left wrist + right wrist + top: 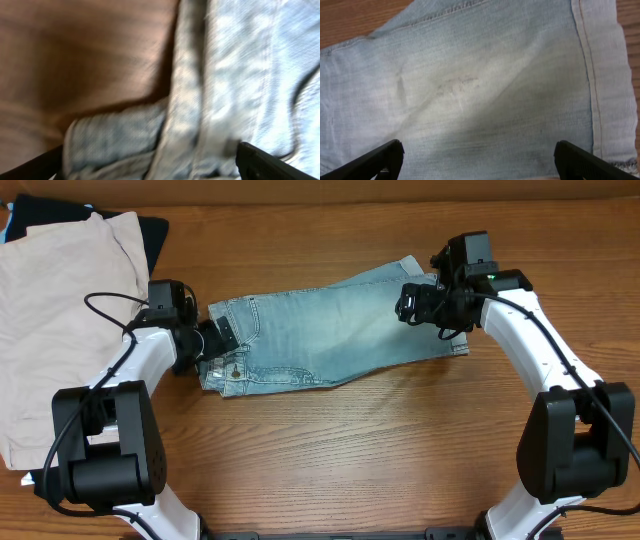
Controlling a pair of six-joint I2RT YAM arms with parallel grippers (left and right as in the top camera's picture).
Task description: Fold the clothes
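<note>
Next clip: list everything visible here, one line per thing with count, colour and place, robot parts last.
Light blue faded denim shorts: one, pale blue, lying folded lengthwise at the table's centre between the two arms.
Beige khaki garment: one, beige, spread at the left edge.
Black garment: one, black, mostly under the beige one at the top left.
Wooden table: one, brown, under everything.
Left gripper: one, black on a white arm, fingers open at the shorts' waistband end.
Right gripper: one, black on a white arm, fingers open above the shorts' hemmed leg end.
</note>
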